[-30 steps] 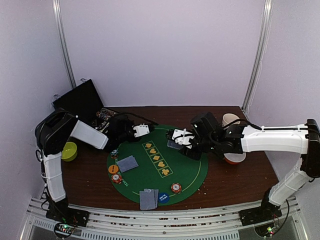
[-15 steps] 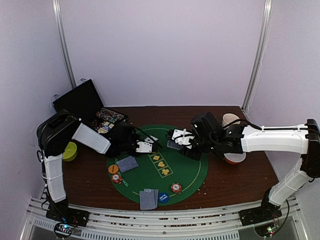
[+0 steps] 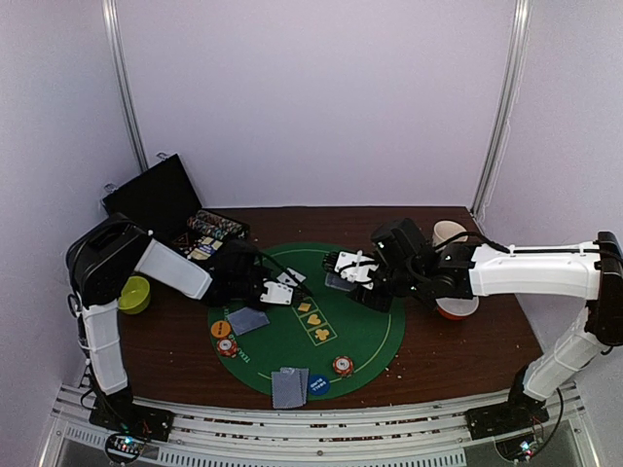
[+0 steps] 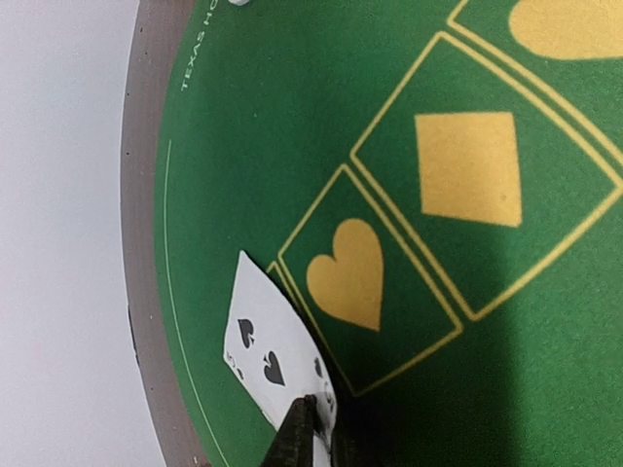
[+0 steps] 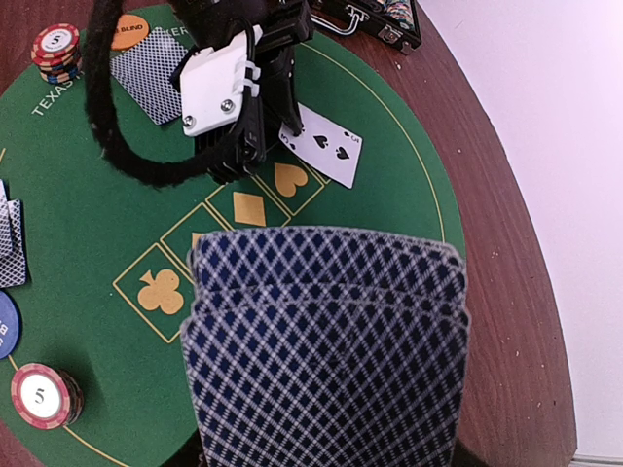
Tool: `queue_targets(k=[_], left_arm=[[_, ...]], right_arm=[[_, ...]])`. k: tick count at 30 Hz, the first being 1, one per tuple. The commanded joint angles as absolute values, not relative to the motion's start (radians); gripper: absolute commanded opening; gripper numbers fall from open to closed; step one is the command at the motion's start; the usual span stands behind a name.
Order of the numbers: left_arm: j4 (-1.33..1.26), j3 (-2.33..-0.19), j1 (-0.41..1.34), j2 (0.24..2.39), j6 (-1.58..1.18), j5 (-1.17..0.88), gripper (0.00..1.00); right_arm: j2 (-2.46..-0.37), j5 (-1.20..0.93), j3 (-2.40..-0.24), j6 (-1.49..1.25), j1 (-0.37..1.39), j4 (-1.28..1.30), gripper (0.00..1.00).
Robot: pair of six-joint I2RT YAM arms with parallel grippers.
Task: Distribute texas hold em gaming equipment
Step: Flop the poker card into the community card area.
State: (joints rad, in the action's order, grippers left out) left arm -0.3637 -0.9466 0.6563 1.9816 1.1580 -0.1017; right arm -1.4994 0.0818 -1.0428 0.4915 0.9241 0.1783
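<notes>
My left gripper is shut on a face-up spade card, held low over the green mat just beyond the heart box. That card also shows in the right wrist view. My right gripper is shut on a fan of blue-and-white-backed cards, held above the mat's far right part. The fan hides its fingers. Face-down cards lie at the mat's left and near edge. Chip stacks, an orange disc and a blue disc sit beside them.
An open black case with chips stands at the far left. A yellow-green bowl sits by the left arm. A red-and-white bowl and a beige mug lie under and behind the right arm.
My left gripper has moved from beside the case towards the near side and down onto the mat with the spade card. The right arm has not moved.
</notes>
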Motion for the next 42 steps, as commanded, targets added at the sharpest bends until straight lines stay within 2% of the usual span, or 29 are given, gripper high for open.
queue_targets(k=[1, 10, 20, 26, 29, 30, 38, 42], left_arm=[[-0.304, -0.909, 0.652, 1.945, 1.176, -0.153, 0.10], [-0.321, -0.915, 0.650, 1.929, 1.171, -0.247, 0.09], [-0.247, -1.031, 0.605, 2.011, 1.295, -0.206, 0.10], [-0.210, -1.046, 0.591, 2.016, 1.309, -0.220, 0.22], [-0.215, -1.044, 0.591, 2.010, 1.289, -0.204, 0.41], [-0.215, -1.040, 0.591, 2.003, 1.284, -0.191, 0.45], [-0.228, -0.959, 0.588, 1.891, 1.240, -0.075, 0.56], [-0.316, -0.926, 0.583, 1.868, 1.219, 0.016, 0.57]], right_arm=[[-1.469, 0.080, -1.049, 0.491, 0.920, 0.176, 0.50], [-1.473, 0.081, -1.051, 0.492, 0.920, 0.176, 0.50], [-1.465, 0.089, -1.049, 0.495, 0.919, 0.187, 0.50], [-1.465, 0.089, -1.046, 0.498, 0.918, 0.186, 0.50], [-1.467, 0.089, -1.048, 0.498, 0.918, 0.186, 0.50], [-1.466, 0.089, -1.049, 0.498, 0.917, 0.184, 0.50], [-1.470, 0.083, -1.052, 0.497, 0.919, 0.181, 0.50], [-1.470, 0.079, -1.055, 0.497, 0.918, 0.181, 0.50]])
